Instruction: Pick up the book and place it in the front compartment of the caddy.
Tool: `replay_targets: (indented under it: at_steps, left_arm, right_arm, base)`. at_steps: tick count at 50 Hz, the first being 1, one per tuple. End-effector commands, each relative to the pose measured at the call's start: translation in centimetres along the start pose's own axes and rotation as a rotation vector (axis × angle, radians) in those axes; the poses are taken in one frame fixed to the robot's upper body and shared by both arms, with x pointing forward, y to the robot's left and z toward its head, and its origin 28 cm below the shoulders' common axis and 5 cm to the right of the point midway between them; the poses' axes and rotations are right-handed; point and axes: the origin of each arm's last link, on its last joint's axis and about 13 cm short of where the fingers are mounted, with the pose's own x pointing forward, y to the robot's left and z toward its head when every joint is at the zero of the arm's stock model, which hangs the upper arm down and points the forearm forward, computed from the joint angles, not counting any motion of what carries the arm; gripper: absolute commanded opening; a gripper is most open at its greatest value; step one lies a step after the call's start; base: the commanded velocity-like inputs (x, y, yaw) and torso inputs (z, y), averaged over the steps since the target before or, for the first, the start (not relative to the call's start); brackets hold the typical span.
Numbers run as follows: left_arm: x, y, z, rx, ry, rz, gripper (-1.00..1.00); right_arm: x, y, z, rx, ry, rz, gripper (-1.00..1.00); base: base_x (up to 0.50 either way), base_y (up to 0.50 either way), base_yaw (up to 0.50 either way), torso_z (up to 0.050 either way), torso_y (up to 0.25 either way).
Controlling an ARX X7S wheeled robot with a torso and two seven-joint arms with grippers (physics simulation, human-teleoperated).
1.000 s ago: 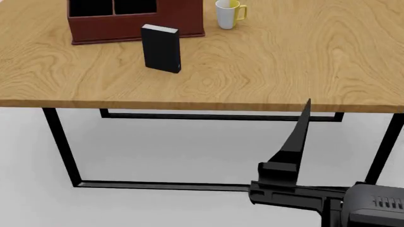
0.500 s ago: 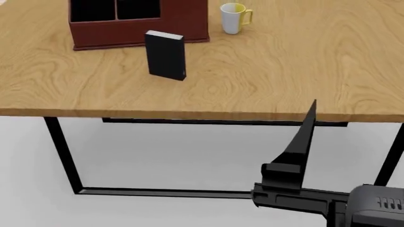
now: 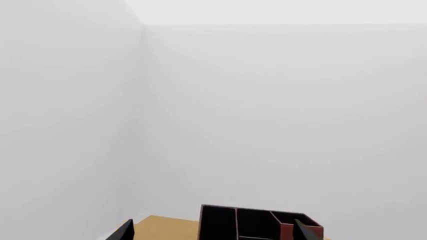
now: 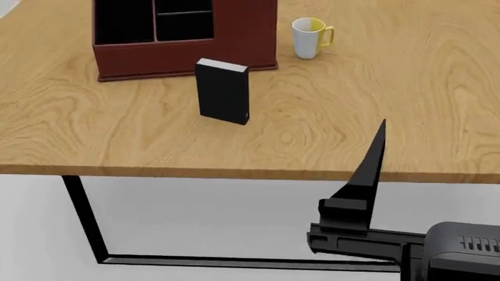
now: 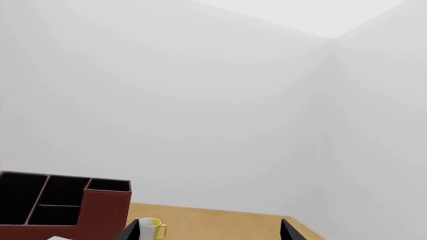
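The black book (image 4: pixel 222 98) stands upright on the table, just in front of the red-brown caddy (image 4: pixel 184 51). The front compartment (image 4: pixel 185 26) is the near black-lined cell behind the caddy's front wall, with a thin crossbar behind it. My right gripper (image 4: pixel 380 132) hangs at the table's near edge, right of the book and well short of it. In the right wrist view it (image 5: pixel 209 232) is open and empty, with the caddy (image 5: pixel 100 210) beyond. My left gripper (image 3: pixel 215 235) is open and empty, facing the caddy (image 3: pixel 253 222) from a distance. It is out of the head view.
A white-and-yellow mug (image 4: pixel 310 38) stands right of the caddy; it also shows in the right wrist view (image 5: pixel 150 229). The wooden table (image 4: pixel 406 88) has black legs, and its near edge crosses the head view. White walls lie behind.
In the head view the table, book, caddy and mug have slid down and grown larger as the view moved. My right gripper's tip now overlaps the table edge.
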Motion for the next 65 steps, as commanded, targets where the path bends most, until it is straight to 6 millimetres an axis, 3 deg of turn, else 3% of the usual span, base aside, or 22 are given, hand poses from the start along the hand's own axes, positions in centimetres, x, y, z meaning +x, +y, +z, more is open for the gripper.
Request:
replay_targets:
  at_steps: [1, 37, 65]
  left_arm:
    - [0.0, -0.01, 0.03, 0.0, -0.001, 0.0, 1.0]
    - [-0.05, -0.08, -0.09, 0.002, 0.006, -0.004, 1.0]
    - [0.45, -0.43, -0.09, 0.001, 0.007, -0.02, 1.0]
  right_arm:
    - [-0.05, -0.04, 0.02, -0.002, 0.001, 0.002, 1.0]
    - [0.03, 0.14, -0.34, 0.005, 0.009, -0.006, 1.0]
    - [0.35, 0.15, -0.62, 0.018, 0.016, 0.0, 1.0]
  base:
    - [0.31, 0.18, 0.0, 0.0, 0.0]
    - [0.31, 0.25, 0.0, 0.0, 0.001]
    - [0.31, 0.07, 0.0, 0.0, 0.001]
